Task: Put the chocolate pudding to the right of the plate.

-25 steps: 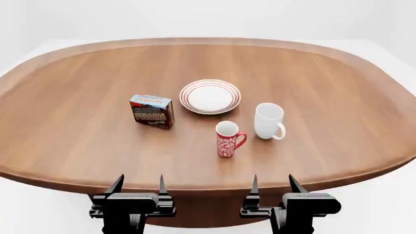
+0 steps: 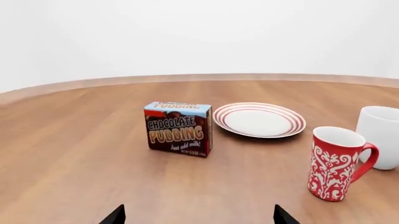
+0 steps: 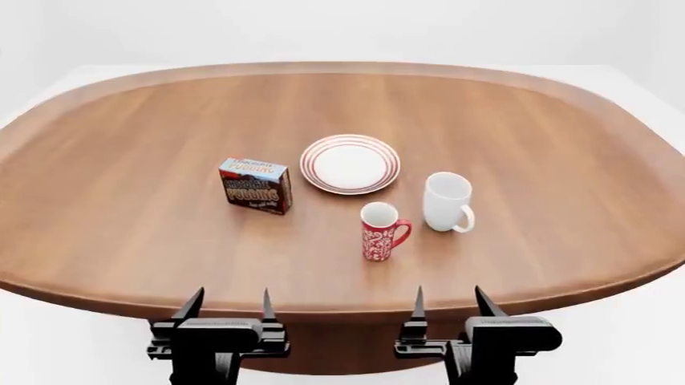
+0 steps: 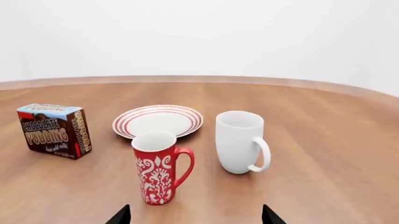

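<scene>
Both grippers, left gripper (image 3: 228, 306) and right gripper (image 3: 448, 304), hang released and hold nothing at the worktop (image 3: 128, 144) edge; plate (image 3: 349, 164), white mug (image 3: 447, 201) and red mug (image 3: 380, 231) look bare inside, pudding box (image 3: 256, 185) closed.

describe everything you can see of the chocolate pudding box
The chocolate pudding is a small rectangular box that looks like cardboard, with a dark brown front, a red band along the top edge and a light blue top. The front reads "CHOCOLATE PUDDING" with "Just add milk!" beneath. It stands upright on the wooden table, to the left of the plate with a small gap between them. Nothing touches it but the table, and neither gripper is near it.
</scene>
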Available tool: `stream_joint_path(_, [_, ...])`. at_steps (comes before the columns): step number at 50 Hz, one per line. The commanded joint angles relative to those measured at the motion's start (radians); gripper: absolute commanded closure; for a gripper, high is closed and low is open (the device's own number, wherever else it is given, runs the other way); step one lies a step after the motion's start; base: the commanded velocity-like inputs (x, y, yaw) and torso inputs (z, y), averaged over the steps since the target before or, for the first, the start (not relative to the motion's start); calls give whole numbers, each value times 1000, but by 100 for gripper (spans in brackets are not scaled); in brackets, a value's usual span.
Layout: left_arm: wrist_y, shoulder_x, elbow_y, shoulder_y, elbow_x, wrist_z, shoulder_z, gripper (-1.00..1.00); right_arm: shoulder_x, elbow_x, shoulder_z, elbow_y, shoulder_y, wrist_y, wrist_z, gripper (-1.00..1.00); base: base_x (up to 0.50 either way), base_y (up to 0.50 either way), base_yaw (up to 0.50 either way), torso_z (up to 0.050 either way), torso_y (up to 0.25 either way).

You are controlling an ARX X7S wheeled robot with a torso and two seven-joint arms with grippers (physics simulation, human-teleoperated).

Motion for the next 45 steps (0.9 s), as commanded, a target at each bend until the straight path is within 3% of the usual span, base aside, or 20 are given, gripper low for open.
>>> stream_joint_path(1, [10, -22, -8, -1, -10, -30, 19, -100, 16, 30, -26, -6, -3, -5, 15, -100, 0, 500, 0, 0, 0])
stream_joint_path(9, [21, -32, -19, -2, -18, -42, 29, -100, 23, 37, -36, 5, -3, -25, 31, -100, 0, 500, 0, 0, 0])
stream_joint_path(16, [-20, -38, -5, -8, -38, -47, 34, -100, 32, 61, -40, 2, 6, 1, 35, -100, 0, 39, 0, 0, 0])
stream_joint_path(19, [-228, -50, 144, -35, -61, -57, 38, -100, 46, 70, -34, -74, 40, 148, 60, -100, 0, 0, 0, 0, 0])
stream_joint_path(20, [-231, -51, 148, -35, -62, -59, 39, -100, 48, 71, -35, -76, 40, 150, 62, -100, 0, 0, 0, 0, 0])
stream_joint_path(21, [-346, -66, 241, -66, -70, -56, 44, -100, 68, 104, -35, -172, 57, 254, 46, -100, 0, 0, 0, 0, 0])
stream_joint_path(29, [-804, -97, 503, -308, -176, -47, 4, -100, 124, 290, 36, -542, 267, 774, 67, -100, 0, 0, 0, 0, 0])
stream_joint_path(35, [-787, -105, 497, -336, -166, -59, 4, -100, 152, 266, 13, -566, 325, 800, 82, -100, 5, 0, 0, 0, 0])
stream_joint_path(45, [-729, -118, 468, -315, -142, -69, 30, -100, 152, 252, -3, -512, 294, 740, 77, -100, 485, 0, 0, 0, 0])
